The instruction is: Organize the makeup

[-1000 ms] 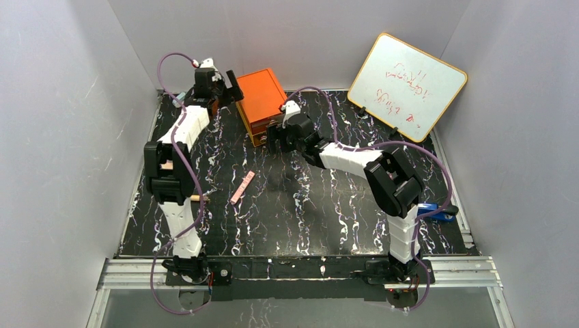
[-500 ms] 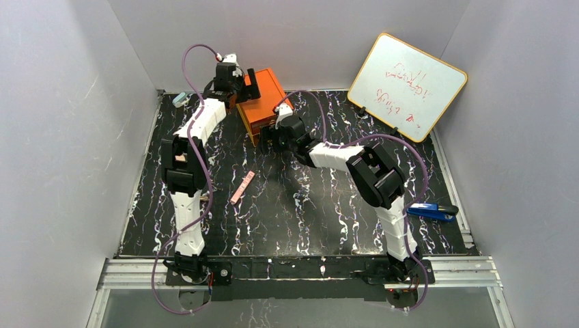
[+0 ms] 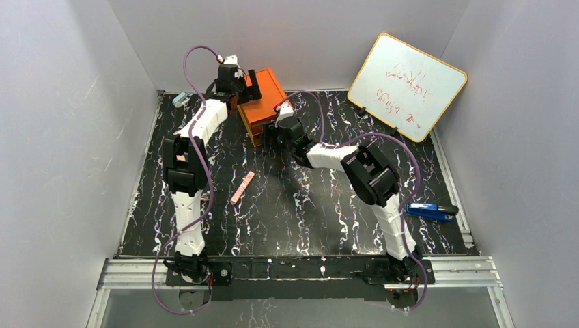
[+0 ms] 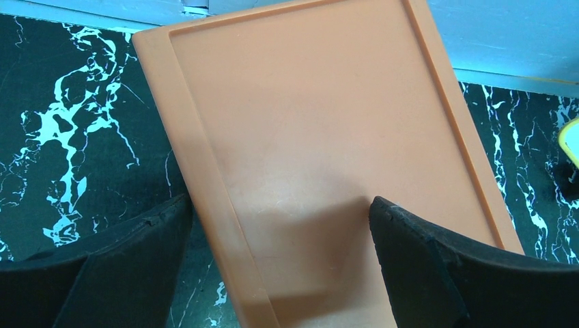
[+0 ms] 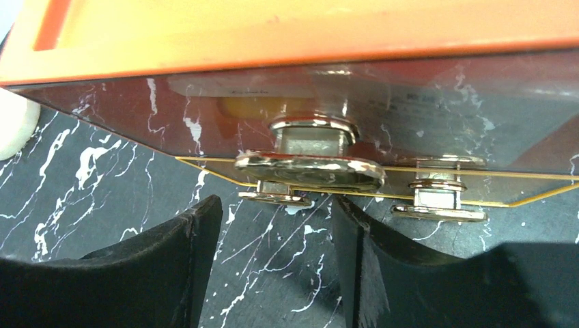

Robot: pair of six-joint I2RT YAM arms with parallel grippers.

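Black marble-patterned tabletop [image 3: 307,219] with white veining fills the enclosure, bounded by plain grey walls [image 3: 68,137] on 3 sides.

1. An orange box [image 3: 266,92] sits at the upper centre of the top view, near the back wall.
2. A whiteboard [image 3: 407,85] with a yellow frame and red scribbles leans in the upper right.
3. A blue stapler-like object [image 3: 431,210] lies at the right edge of the tabletop.
4. The pale-pink stick [image 3: 242,187] lies flat and diagonal on the tabletop, left of centre in the top view, well apart from both grippers and from the box.

The left gripper [image 4: 280,205] hangs over the box lid with its 2 fingers spread wide and nothing between them. In the left wrist view, 1 finger shows at the lower left over the tabletop, the other at the lower right over the lid.

The right gripper [image 5: 276,205] is low in front of the box's glossy front face, its 2 fingers parted and empty. In the right wrist view a gold metal clasp [image 5: 311,171] sits just above the gap, at the frame's centre.
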